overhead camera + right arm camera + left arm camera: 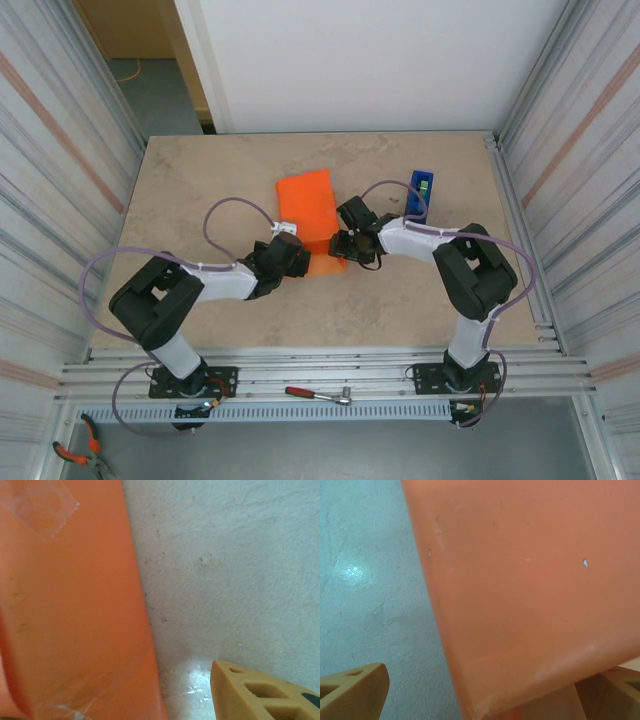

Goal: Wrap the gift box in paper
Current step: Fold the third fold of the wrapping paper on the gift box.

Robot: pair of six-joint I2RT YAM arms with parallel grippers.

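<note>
The orange paper (308, 205) lies mid-table, folded into a flat parcel. The gift box is hidden inside it. A clear tape patch (44, 504) sits on the paper's top. My left gripper (300, 260) is at the parcel's near left corner. In the left wrist view it stands open, with one tan finger (355, 690) on the bare table and the other (617, 687) under the raised paper corner (520, 605). My right gripper (343, 248) is at the near right edge. Its visible finger (260, 692) stands clear of the paper edge (145, 630); the other finger is hidden.
A blue tape dispenser (420, 193) stands just right of the parcel, behind my right arm. A red-handled ratchet (318, 395) lies on the front rail, and orange pliers (75, 455) lie at the bottom left. Ribbed walls close in both sides of the beige table (200, 190).
</note>
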